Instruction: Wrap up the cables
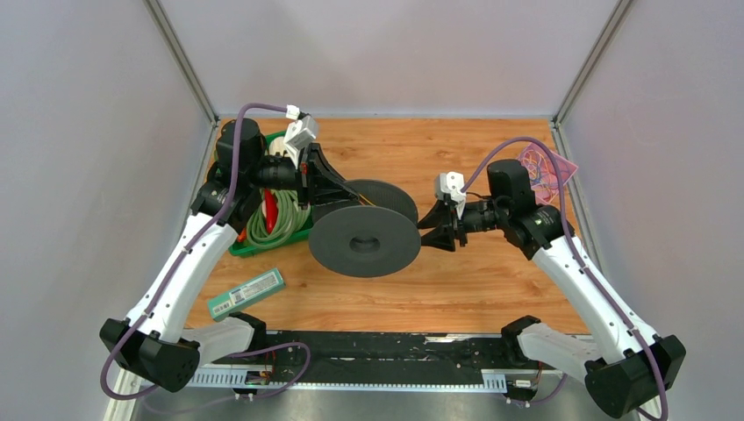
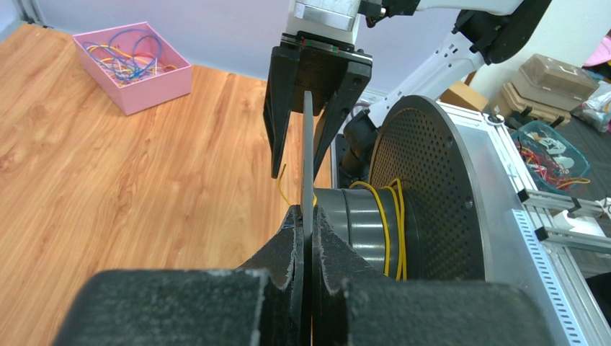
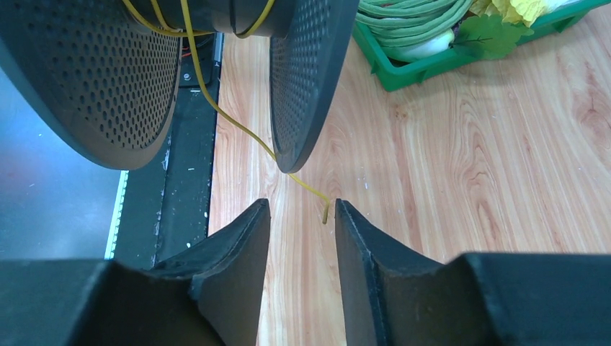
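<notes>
The wooden surface [image 1: 491, 281], top view: the spool [image 1: 364, 241] sits at centre between the arms. Left wrist view: the left pincer [image 2: 306, 220] is clamped on its flange. Right wrist view: the right pincer [image 3: 300, 205] stands apart, with the yellow cable [image 3: 245, 132] end loose between the tips; it may slip out and unwind.

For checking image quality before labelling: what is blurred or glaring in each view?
Top external: even light, no glare, soft shadow under the spool. Left wrist: left gripper blurred near the lens, yellow cable sharp. Right wrist: right gripper slightly soft, table grain crisp.
</notes>
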Available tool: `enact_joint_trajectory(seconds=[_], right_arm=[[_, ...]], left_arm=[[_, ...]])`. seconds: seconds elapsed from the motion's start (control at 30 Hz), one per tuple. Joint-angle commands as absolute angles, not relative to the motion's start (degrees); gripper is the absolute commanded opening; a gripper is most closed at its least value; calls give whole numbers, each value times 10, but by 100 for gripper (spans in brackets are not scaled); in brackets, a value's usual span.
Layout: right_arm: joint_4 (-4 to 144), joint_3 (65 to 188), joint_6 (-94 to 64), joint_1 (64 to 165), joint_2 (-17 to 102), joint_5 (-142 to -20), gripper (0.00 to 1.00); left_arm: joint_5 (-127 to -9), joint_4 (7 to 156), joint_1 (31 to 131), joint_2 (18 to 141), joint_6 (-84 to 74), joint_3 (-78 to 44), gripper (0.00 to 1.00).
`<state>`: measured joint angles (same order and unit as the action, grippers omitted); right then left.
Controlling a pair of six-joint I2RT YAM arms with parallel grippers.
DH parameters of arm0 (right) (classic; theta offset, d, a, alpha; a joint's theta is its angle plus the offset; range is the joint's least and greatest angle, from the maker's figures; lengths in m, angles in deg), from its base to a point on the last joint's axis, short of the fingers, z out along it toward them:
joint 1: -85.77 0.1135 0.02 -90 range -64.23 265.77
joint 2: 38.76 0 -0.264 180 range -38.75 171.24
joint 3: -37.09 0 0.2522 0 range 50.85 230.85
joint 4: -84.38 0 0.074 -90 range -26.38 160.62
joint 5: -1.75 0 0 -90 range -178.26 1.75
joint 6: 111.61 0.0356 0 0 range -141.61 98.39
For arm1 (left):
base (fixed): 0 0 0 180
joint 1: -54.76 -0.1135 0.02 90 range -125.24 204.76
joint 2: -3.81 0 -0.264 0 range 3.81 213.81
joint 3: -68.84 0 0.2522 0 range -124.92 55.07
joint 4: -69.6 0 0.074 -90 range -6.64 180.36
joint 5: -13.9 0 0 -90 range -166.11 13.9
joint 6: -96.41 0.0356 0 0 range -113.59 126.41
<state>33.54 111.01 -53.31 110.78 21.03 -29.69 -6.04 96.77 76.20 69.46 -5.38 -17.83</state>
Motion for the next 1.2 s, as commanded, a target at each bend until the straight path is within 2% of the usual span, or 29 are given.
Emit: enact_joint_trajectory(seconds=[0.0, 0.13, 0.23, 0.33, 0.4, 0.43, 0.63, 0.77, 1.0, 1.17], right_arm=[[355, 1123, -534, 1112, 204, -302, 39], [355, 1117, -536, 1113, 205, -309, 37], [360, 1118, -533, 1113, 205, -311, 29], [368, 1119, -525, 1113, 205, -316, 17], [371, 1118, -518, 1113, 205, -320, 2], [371, 1117, -516, 1113, 204, -324, 0], [371, 1099, -507, 1111, 177, -360, 0], [443, 1093, -414, 1105, 160, -401, 0], [691, 1040, -172, 1108, 122, -540, 0], [808, 1038, -83, 1129, 177, -644, 0]], left_arm=[[-50, 923, 766, 689, -68, -208, 0], [-48, 922, 766, 690, -69, -207, 0], [-46, 922, 766, 690, -70, -207, 0], [-52, 922, 766, 691, -73, -203, 0], [-63, 913, 766, 692, -91, -201, 0], [-74, 902, 766, 693, -108, -200, 0], [-190, 809, 746, 738, -230, -252, 0], [-297, 738, 743, 780, -368, -284, 0], [-592, 829, 757, 810, -553, -307, 0], [-670, 871, 787, 851, -631, -352, 0]])
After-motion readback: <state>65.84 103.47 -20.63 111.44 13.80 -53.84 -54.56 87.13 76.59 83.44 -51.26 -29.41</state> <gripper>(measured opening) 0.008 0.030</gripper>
